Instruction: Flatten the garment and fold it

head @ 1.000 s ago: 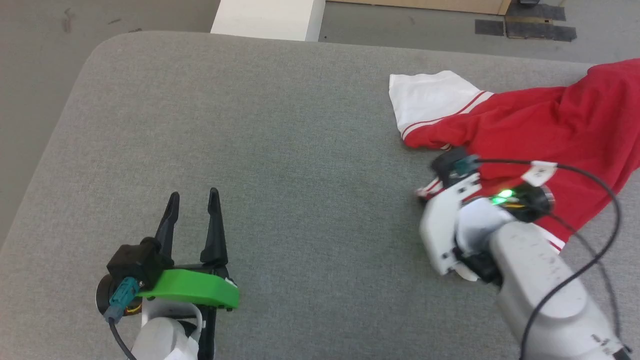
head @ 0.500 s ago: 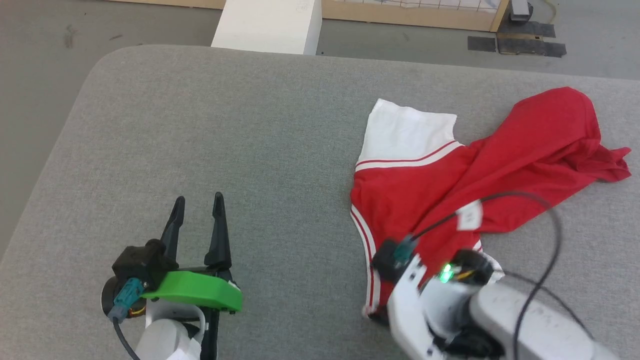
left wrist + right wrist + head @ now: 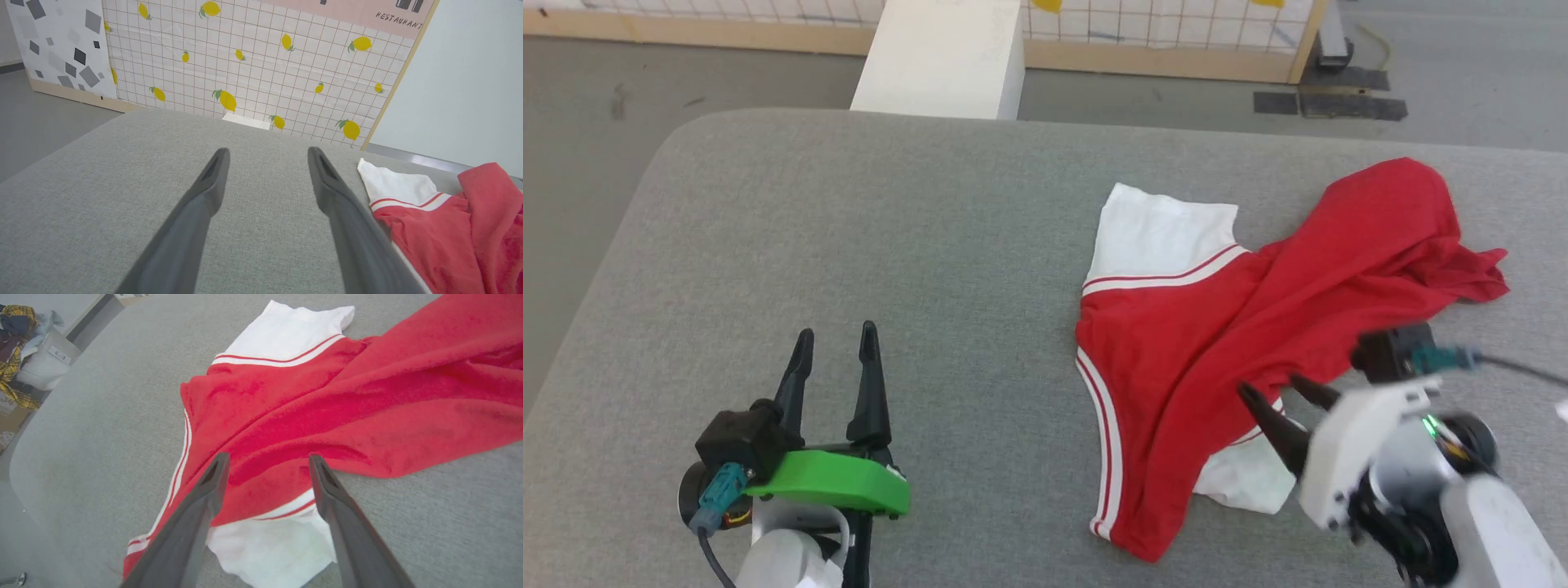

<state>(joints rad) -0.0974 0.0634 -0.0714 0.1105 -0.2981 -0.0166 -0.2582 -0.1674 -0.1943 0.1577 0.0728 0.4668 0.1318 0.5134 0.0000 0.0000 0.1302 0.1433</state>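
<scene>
head view: the garment (image 3: pixel 1241 327) is seen bunched on the right half of the grey padded table (image 3: pixel 849 229). one white sleeve (image 3: pixel 1164 233) is spread toward the far side, and a second white sleeve (image 3: pixel 1245 482) is tucked under the red body near the front edge. the left gripper (image 3: pixel 837 331) is held over bare table, well apart from the cloth, with its fingers spread. the right gripper (image 3: pixel 1270 385) is poised at the near red fold, fingers parted, with nothing clamped between them.

left wrist view: the left gripper's fingers are shown apart above the table. the garment lies at that view's right, and a lemon-patterned wall panel (image 3: pixel 261 61) is seen beyond.

right wrist view: a red fold just above the lower sleeve is framed between the two parted fingers. whether the tips touch the cloth cannot be told.

flattening is judged to be the step in hand. it would be done best if a single layer at the buried sleeve or the hem were pinched, not the whole fold. that layer should then be drawn outward low along the table while the far side is pinned by the other gripper, so that the cloth is spread rather than dragged.

counted: one garment, two white sleeves, two grippers of two fingers each, one table, one wall panel.
</scene>
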